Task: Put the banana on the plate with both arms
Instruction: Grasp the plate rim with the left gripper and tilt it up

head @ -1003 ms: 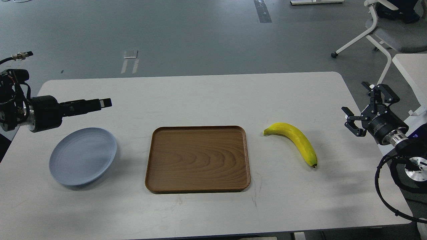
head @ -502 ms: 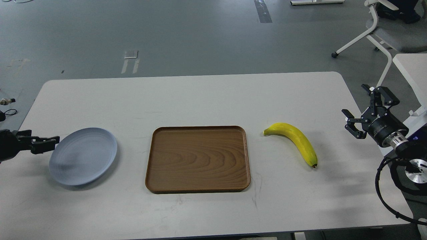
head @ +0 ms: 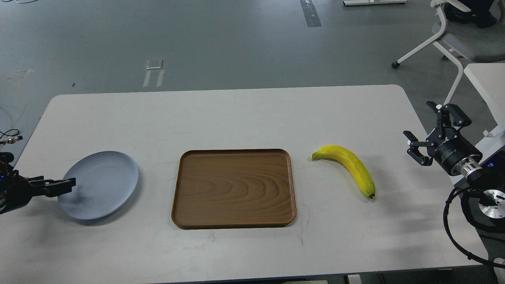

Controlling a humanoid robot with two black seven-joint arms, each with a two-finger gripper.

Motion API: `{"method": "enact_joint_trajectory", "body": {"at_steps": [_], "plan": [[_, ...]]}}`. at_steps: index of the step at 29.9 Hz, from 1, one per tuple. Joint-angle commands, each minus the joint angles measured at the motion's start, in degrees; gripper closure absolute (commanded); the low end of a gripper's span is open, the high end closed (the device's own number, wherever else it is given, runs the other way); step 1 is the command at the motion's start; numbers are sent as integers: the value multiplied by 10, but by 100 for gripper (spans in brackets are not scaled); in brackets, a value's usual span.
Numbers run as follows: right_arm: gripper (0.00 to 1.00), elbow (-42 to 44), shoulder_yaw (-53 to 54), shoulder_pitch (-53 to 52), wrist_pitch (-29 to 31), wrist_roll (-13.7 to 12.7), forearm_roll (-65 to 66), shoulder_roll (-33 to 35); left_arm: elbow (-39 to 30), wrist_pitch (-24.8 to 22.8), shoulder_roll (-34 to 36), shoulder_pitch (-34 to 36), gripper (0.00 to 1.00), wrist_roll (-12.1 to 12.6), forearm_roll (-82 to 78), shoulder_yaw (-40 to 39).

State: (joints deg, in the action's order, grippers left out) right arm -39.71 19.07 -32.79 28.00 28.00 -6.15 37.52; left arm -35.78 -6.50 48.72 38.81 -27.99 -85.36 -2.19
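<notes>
The yellow banana lies on the white table, right of the wooden tray, stem toward the tray. The pale grey-blue plate sits at the left of the table and holds nothing. My left gripper comes in low from the left edge, and its fingertips reach the plate's left rim. It is seen side-on, so I cannot tell its fingers apart. My right gripper hovers off the table's right edge, right of the banana and apart from it, with its jaws open and empty.
A rectangular brown wooden tray lies between plate and banana with nothing in it. The white table ends just right of the banana. A white office chair and another white table stand at the right.
My left arm has swung down from above the plate to table height at the left edge, and its tip now meets the plate's rim. The right gripper has barely shifted. Banana and plate have not moved.
</notes>
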Motion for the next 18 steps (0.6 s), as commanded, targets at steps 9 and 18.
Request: {"method": "enact_joint_trajectory", "body": {"at_steps": [9,18], "plan": [[0,-2,-1,5,0,0,3,0,3,-3,-3,-10,79,0,13,0],[0,-2,-1,6,0,0,3,0,-3,-4,-4,-1,100,0,16,-1]]}}
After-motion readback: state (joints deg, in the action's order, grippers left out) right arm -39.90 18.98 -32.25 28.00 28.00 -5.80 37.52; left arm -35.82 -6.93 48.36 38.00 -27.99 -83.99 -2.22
